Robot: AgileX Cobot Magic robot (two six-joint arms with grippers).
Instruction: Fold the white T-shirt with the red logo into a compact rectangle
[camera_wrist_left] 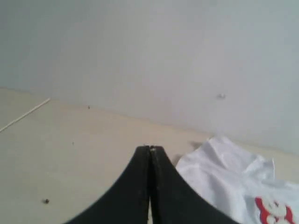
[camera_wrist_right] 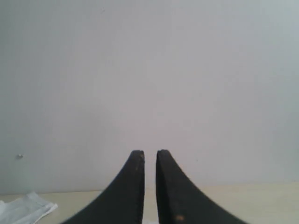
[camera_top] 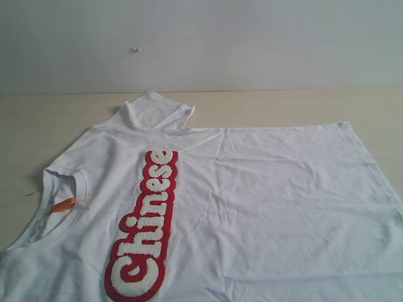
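The white T-shirt (camera_top: 264,207) lies spread flat on the table, front up, with its collar (camera_top: 45,201) and orange neck tag (camera_top: 63,205) at the left. The red logo (camera_top: 148,226) spelling "Chinese" runs down the chest. One sleeve (camera_top: 154,110) is bunched up at the far edge. Neither gripper shows in the exterior view. My left gripper (camera_wrist_left: 150,148) is shut with nothing in it, above bare table beside the sleeve (camera_wrist_left: 224,168) and a bit of logo (camera_wrist_left: 275,210). My right gripper (camera_wrist_right: 150,153) stands narrowly open and empty, facing the wall, a shirt corner (camera_wrist_right: 25,205) to its side.
The pale wooden table (camera_top: 283,107) runs back to a plain grey-white wall (camera_top: 252,44). The shirt's hem (camera_top: 371,163) reaches toward the right edge of the exterior view, and its near part runs out of the frame.
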